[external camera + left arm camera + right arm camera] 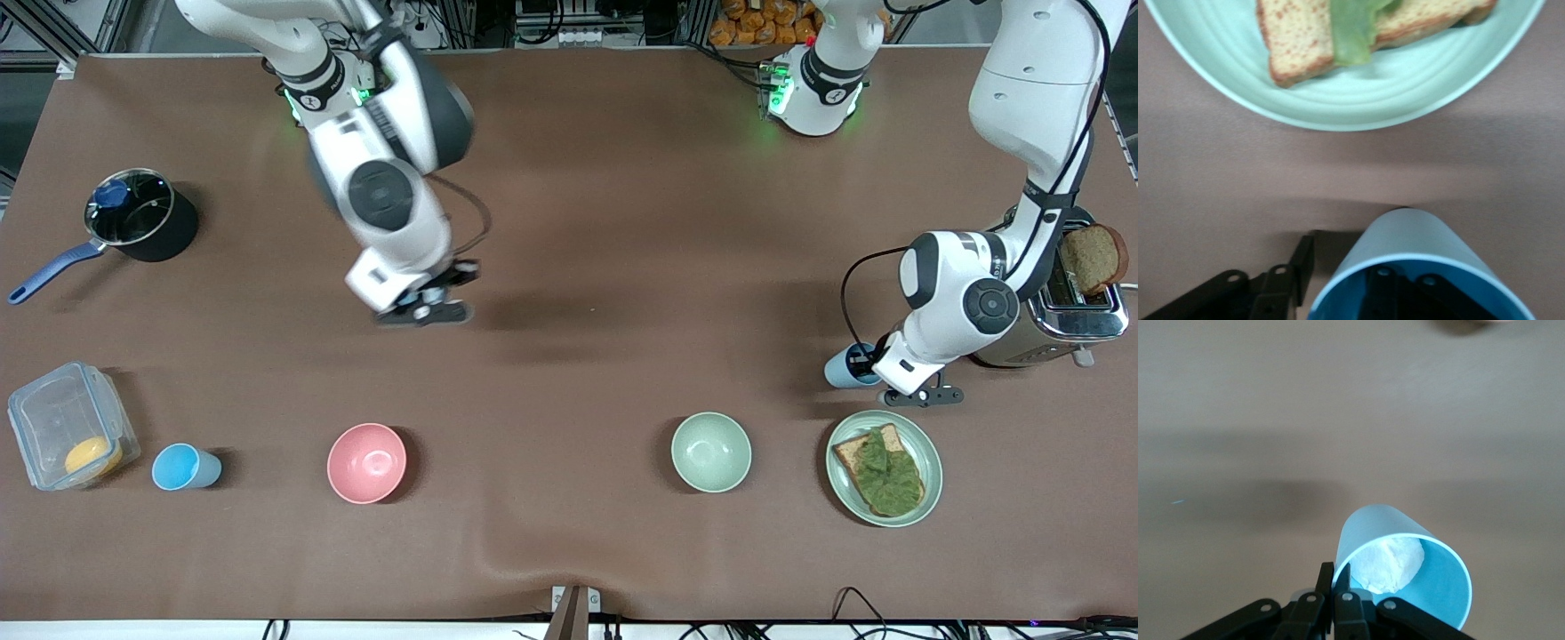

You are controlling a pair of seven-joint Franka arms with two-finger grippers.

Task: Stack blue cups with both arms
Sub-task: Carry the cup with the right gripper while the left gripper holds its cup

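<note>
**Item 1: free blue cup** [185, 467]. It stands on the table beside the pink bowl [366, 462], toward the right arm's end, about as near the front camera as that bowl. It is held by nothing. It is judged upright, with its long axis vertical and its mouth up. It is probably left there as the base for a stack.

**Item 2: blue cup in the right gripper** [1401, 563]. The right gripper [1333, 587] is closed on the cup's rim, with the wall pinched between fingers that nearly meet. It is carried in the air over a bare patch of table that lies farther from the front camera than the pink bowl. The mouth is turned toward the wrist. The long axis is judged near vertical and slightly tilted. Gripping at the rim leaves the tapered base free to be lowered into another cup. Something pale shows inside, a crumpled white lump.

**Item 3: blue cup in the left gripper** [1415, 267]. It is well apart from the pink bowl, toward the left arm's end of the table. The left gripper [1338, 280] is set astride the wall, one finger inside and one outside, and is still closing on it. The mouth faces the wrist and the axis is roughly upright. The base is on the table.
</note>
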